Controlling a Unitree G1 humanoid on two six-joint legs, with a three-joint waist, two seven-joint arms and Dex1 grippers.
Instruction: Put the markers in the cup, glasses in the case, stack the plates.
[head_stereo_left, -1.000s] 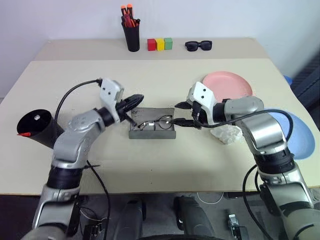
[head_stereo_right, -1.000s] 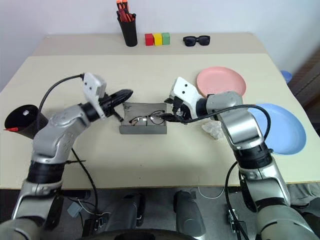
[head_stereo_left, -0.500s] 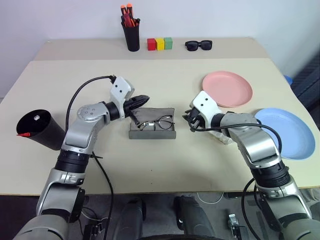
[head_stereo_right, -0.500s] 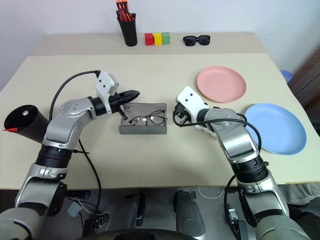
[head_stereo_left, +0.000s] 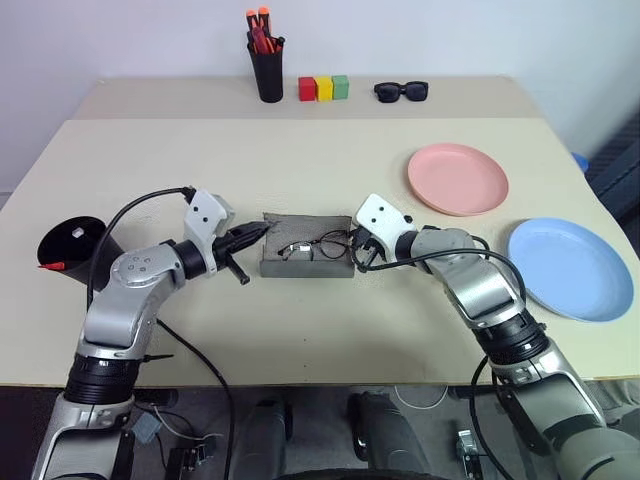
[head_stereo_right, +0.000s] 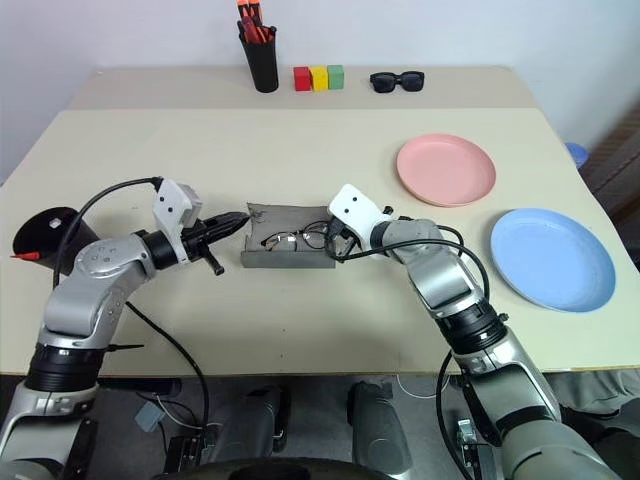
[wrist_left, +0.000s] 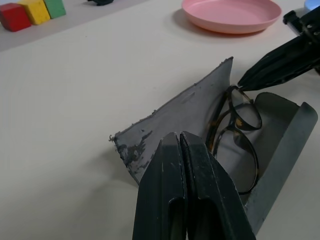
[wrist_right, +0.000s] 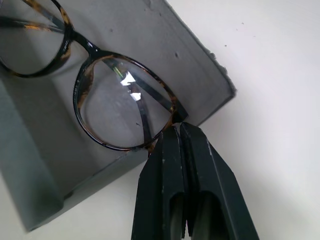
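Note:
The grey case (head_stereo_left: 305, 268) lies open mid-table with the tortoiseshell-framed glasses (head_stereo_left: 318, 243) inside it. My left gripper (head_stereo_left: 262, 229) is shut, its tip at the left end of the case beside the raised lid (wrist_left: 185, 107). My right gripper (head_stereo_left: 352, 250) is also shut, and its tip touches the outer corner of the glasses' frame (wrist_right: 125, 105) at the case's right end. The black cup (head_stereo_left: 75, 255) lies tilted at the far left. A red marker (head_stereo_left: 48, 267) pokes over its rim and a white marker end (head_stereo_left: 77, 233) shows inside. The pink plate (head_stereo_left: 457, 178) and blue plate (head_stereo_left: 570, 268) lie apart on the right.
At the back edge stand a black pen holder (head_stereo_left: 265, 72) with orange-red pens, three coloured blocks (head_stereo_left: 320, 88) and black sunglasses (head_stereo_left: 401, 92). A cable loops from my left wrist over the table near the cup.
Both arms have come down toward the table. My right gripper went from open to shut and moved to the case's right end. My left gripper drew back to the case's left end.

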